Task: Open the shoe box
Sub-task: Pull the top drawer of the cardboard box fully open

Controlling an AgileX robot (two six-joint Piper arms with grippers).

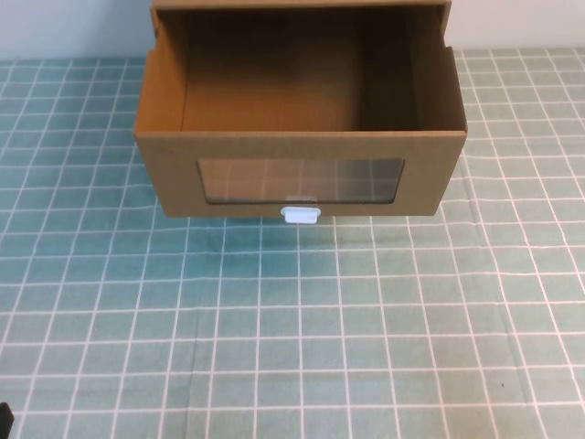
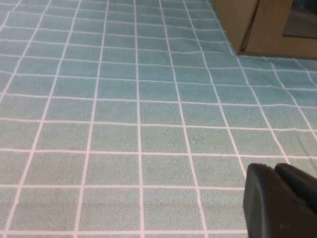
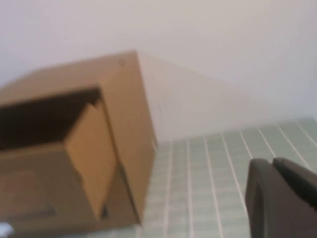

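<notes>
The brown cardboard shoe box (image 1: 174, 169) stands at the back middle of the table. Its drawer is pulled out toward me, showing an empty inside. The drawer front has a clear window (image 1: 302, 180) and a small white handle (image 1: 301, 215) below it. My left gripper (image 2: 275, 171) is shut on nothing, low over the cloth, with the box's corner (image 2: 257, 25) well away from it. My right gripper (image 3: 271, 163) is also shut and empty, off to the side of the box (image 3: 119, 124) and apart from it. Only the tip of my left gripper shows in the high view.
A teal tablecloth with a white grid (image 1: 292, 329) covers the table. A pale wall (image 3: 208, 59) rises right behind the box. A small dark part (image 1: 4, 419) shows at the near left corner.
</notes>
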